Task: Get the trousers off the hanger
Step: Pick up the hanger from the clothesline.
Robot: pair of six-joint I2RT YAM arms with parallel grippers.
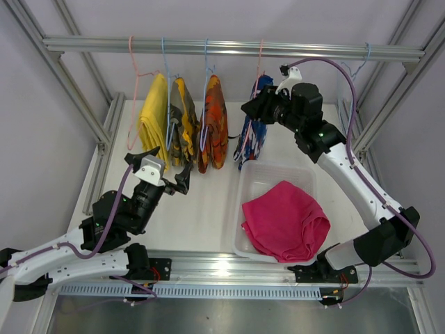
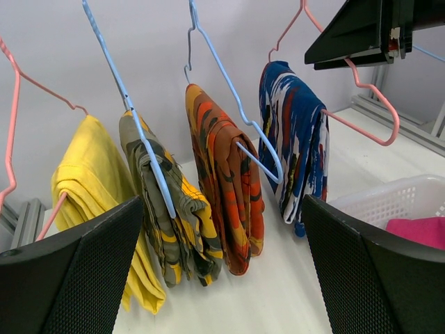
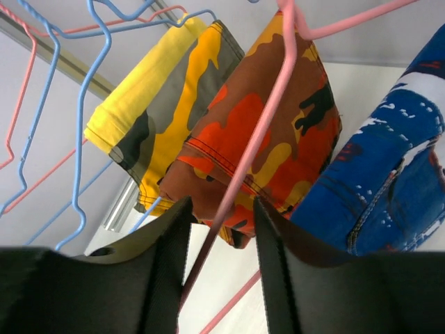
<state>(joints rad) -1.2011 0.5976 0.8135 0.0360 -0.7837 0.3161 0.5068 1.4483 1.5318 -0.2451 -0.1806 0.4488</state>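
Observation:
Four trousers hang on hangers from the rail (image 1: pixel 229 47): plain yellow (image 1: pixel 154 118), olive-yellow camouflage (image 1: pixel 182 122), orange camouflage (image 1: pixel 213 125) and blue patterned (image 1: pixel 252 132). The magenta-pink trousers (image 1: pixel 285 219) lie in the white basket (image 1: pixel 245 182). My right gripper (image 1: pixel 249 110) is up beside the blue trousers. In the right wrist view it (image 3: pixel 221 229) is open, with the pink hanger wire (image 3: pixel 257 139) running between the jaws, not clamped. My left gripper (image 1: pixel 182 179) is low over the table, open and empty. In the left wrist view it (image 2: pixel 222 278) faces the hanging row.
An empty blue hanger (image 1: pixel 361 62) hangs at the rail's right end. Frame posts stand at both sides and the back. The right gripper shows at the top right of the left wrist view (image 2: pixel 368 31).

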